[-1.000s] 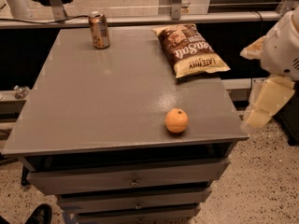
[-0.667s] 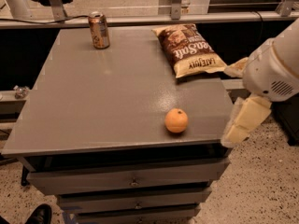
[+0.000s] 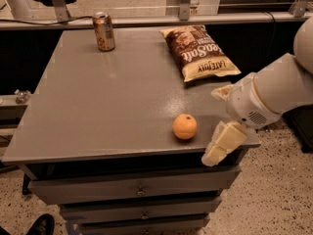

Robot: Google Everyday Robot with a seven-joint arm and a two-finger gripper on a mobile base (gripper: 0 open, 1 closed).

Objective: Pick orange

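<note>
The orange (image 3: 185,126) sits on the grey tabletop (image 3: 107,97) near its front edge and towards the right corner, with bare surface all round it and nothing touching it. Just to its right, the end effector (image 3: 213,126) hangs over that corner. Its two cream fingers are spread apart with nothing between them, one above the orange's level and one reaching past the tabletop's front edge.

The step in hand looks like the approach. To do it well, the end effector should probably slide left until the fruit lies squarely between the fingers. The lower finger is already higher than the edge. A round fruit rolls readily, so a nudge from one finger alone could send it off the front; closing evenly on its widest part seems safest.

Farther back, the chip bag (image 3: 199,51) lies flat and seems closed, and the soda can (image 3: 103,31) stands upright at the far left; neither shows its contents. The drawers (image 3: 139,190) beneath the tabletop are shut, so what they hold is hidden.
</note>
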